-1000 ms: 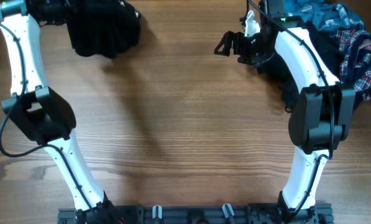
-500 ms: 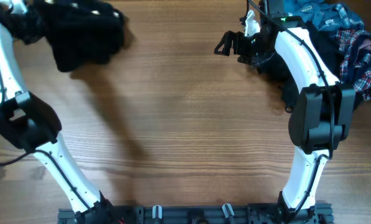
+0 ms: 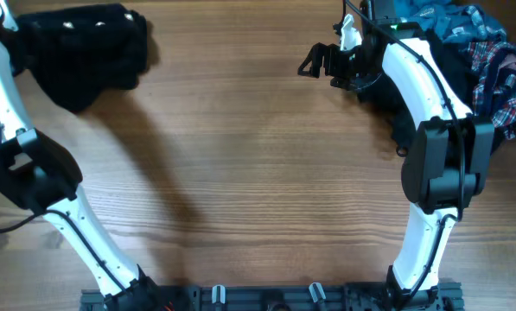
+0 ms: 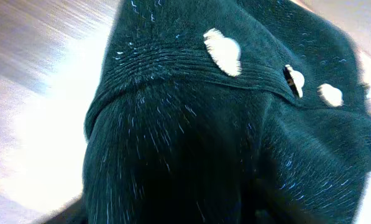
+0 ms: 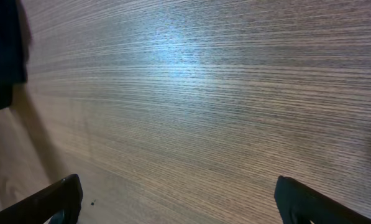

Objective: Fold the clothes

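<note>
A black knitted garment (image 3: pixel 85 52) with pale buttons (image 4: pixel 222 51) lies bunched at the worktop's (image 3: pixel 258 173) far left corner. It looks soft, limp and bulky, and is probably best gripped along the button band. The left end effector is hidden against it, so its opening cannot be told. The right end effector (image 3: pixel 315 62) gapes wide and empty.

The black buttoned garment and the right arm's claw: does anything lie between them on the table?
No. In the overhead view only bare wooden table stretches between the black buttoned garment and the right gripper, which hangs open.
</note>
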